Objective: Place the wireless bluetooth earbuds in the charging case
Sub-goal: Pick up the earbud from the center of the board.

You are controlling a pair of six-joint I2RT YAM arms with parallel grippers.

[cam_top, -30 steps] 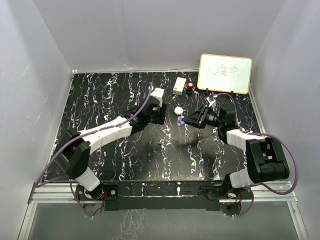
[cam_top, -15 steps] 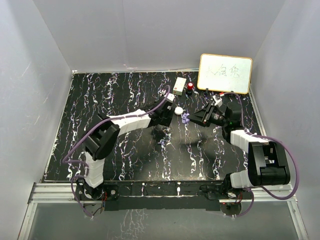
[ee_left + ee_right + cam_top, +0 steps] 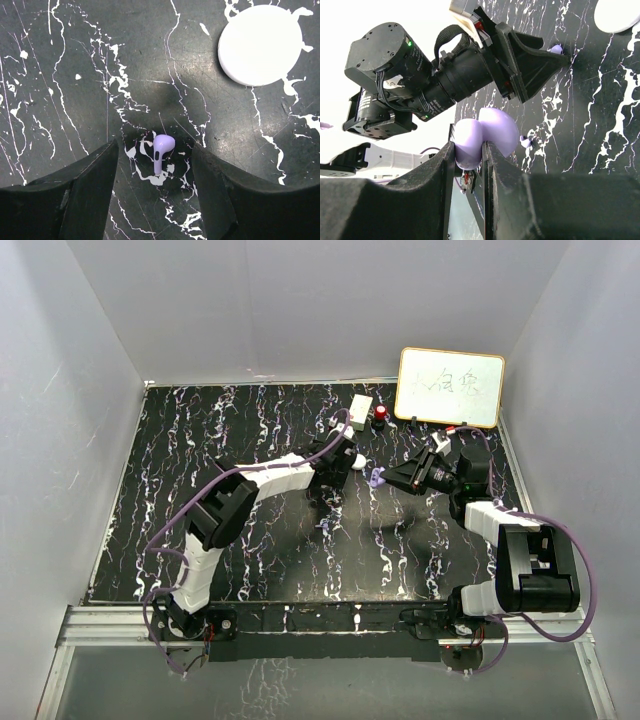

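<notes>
The top camera sits high up, above and behind both arms. It looks down on the whole black marbled table (image 3: 200,460) from far off.

The left wrist camera looks down at a slant from very near the table, between the fingers of the left gripper (image 3: 155,147). A white round puck (image 3: 260,44) sits in its top right corner, and a lilac earbud (image 3: 161,150) lies down and left of the puck.

The right wrist camera lies low and looks sideways across the table. Its right gripper (image 3: 469,147) and the lilac case (image 3: 492,130) fill the near part.

Both wrist views share the puck, the earbud beside it and the table around them.
</notes>
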